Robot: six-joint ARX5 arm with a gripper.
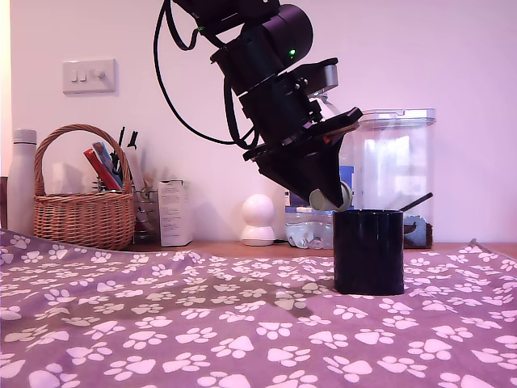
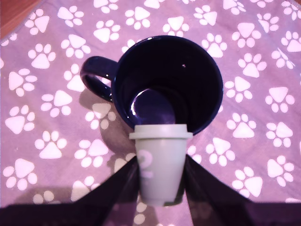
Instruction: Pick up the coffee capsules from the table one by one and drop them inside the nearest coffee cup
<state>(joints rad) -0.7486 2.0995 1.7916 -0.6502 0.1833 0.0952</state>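
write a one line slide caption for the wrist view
Pincer holds a grey capsule over the open dark cup on the paw-print cloth.

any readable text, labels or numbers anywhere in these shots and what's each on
None can be read for certain.
White box beside the basket: printed lines, too small to read.
Coffee capsule held in the gripper: a pale embossed mark, possibly "2", too faint to confirm.
Blue label behind the arm: mostly hidden, unreadable.
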